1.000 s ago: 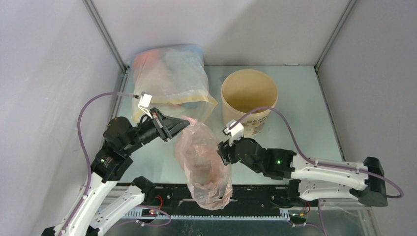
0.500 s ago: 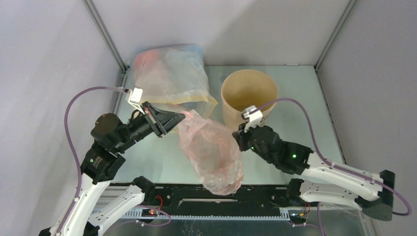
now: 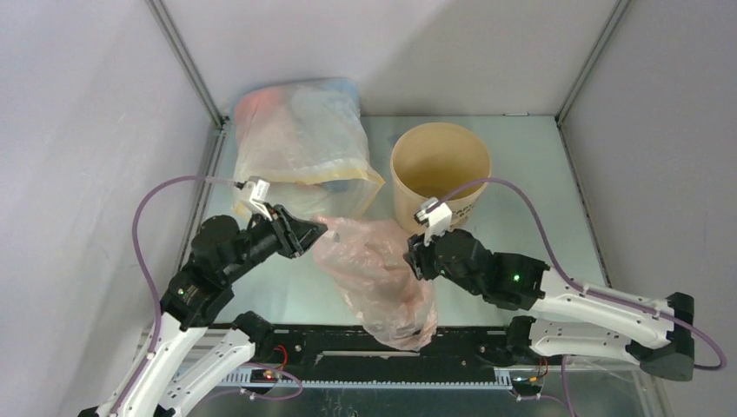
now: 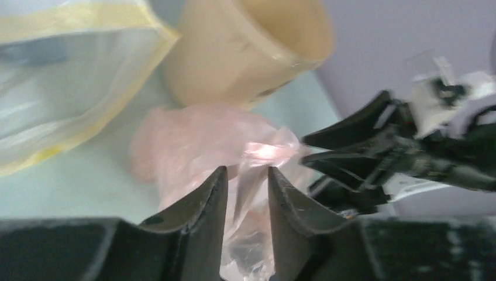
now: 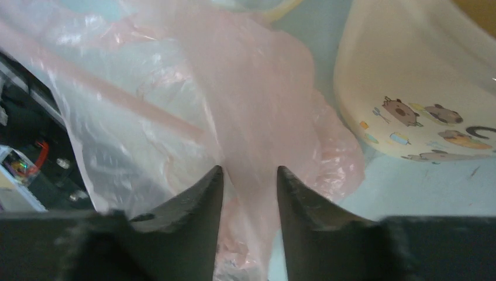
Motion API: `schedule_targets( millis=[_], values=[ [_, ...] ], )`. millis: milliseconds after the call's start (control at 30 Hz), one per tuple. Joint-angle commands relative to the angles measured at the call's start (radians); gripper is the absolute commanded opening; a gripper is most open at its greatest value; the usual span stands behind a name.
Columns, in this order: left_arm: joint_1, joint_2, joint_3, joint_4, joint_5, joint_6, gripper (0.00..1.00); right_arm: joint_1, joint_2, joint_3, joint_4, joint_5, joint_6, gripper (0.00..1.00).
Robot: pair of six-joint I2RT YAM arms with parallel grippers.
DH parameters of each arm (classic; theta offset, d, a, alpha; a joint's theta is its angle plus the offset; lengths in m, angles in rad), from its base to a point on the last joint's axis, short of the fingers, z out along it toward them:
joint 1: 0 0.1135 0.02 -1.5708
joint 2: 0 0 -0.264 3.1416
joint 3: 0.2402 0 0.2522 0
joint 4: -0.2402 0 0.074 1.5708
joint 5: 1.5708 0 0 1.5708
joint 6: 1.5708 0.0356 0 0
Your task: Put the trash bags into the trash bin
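Pink crinkly film sprawls across the middle of the overhead view: that's the trash bags (image 3: pixel 378 274), slumped on the table (image 3: pixel 530 182), long axis running from upper left, by the left gripper (image 4: pixel 246 174), down towards the lower centre of the frame. The trash bin (image 3: pixel 441 174) stands upright and open-mouthed just above and to the right of the heap, near its upper end but, as far as I can tell, not touching it. Nothing pink is inside yet. So the bag has to go up and right, and over that rim. The right gripper (image 5: pixel 250 171) sits at the bag's right flank, directly below the bin, clearly the nearer of the 2 arms to the drop. On the left wrist view the jaws stand a narrow slot apart, film running through the gap; it looks slack, so I judge it loose rather than pinched. Same on the right: 2 fingers parted a little, a pink fold lying between them, no visible clamp. The big clear sack (image 3: pixel 300 139) with the yellow hem sits in the upper left, out of the way. Next call, I'd say: close properly on the film, then lift.
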Motion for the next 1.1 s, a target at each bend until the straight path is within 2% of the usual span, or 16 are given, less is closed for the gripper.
schedule_targets(
  millis=[0,67,133,300,400,500,567,767,867,967,1067],
  values=[
    [-0.002,-0.041,-0.021,-0.116,-0.191,0.051,0.46,0.042,0.037,-0.002,-0.019,0.005,0.019,0.49],
    [-0.002,-0.063,-0.011,-0.158,-0.248,0.058,0.60,0.060,0.040,-0.005,-0.026,0.016,0.027,0.60],
    [-0.002,-0.087,0.007,-0.199,-0.333,0.061,0.67,0.065,0.025,-0.017,-0.035,0.013,0.043,0.65],
    [-0.003,-0.144,0.053,-0.268,-0.484,0.059,0.73,0.066,-0.074,-0.075,-0.051,-0.031,0.095,0.71],
    [-0.003,-0.159,0.065,-0.289,-0.503,0.061,0.73,0.065,-0.134,-0.116,-0.053,-0.071,0.123,0.76],
    [-0.002,-0.155,0.065,-0.297,-0.447,0.060,0.72,0.067,-0.152,-0.150,-0.031,-0.119,0.146,0.77],
    [-0.002,-0.154,0.063,-0.291,-0.371,0.053,0.69,0.072,-0.126,-0.162,0.007,-0.147,0.152,0.74],
    [-0.003,-0.184,0.068,-0.283,-0.179,0.021,0.67,0.101,0.041,-0.149,0.259,-0.238,0.147,0.68],
    [-0.003,-0.186,0.071,-0.282,-0.103,-0.003,0.67,0.102,0.165,-0.072,0.350,-0.281,0.118,0.68],
    [-0.004,-0.168,0.054,-0.271,-0.012,-0.022,0.66,0.106,0.274,0.026,0.359,-0.306,0.083,0.72],
    [-0.004,-0.145,0.009,-0.249,0.084,-0.027,0.65,0.110,0.300,0.064,0.356,-0.307,0.065,0.79]
  ],
)
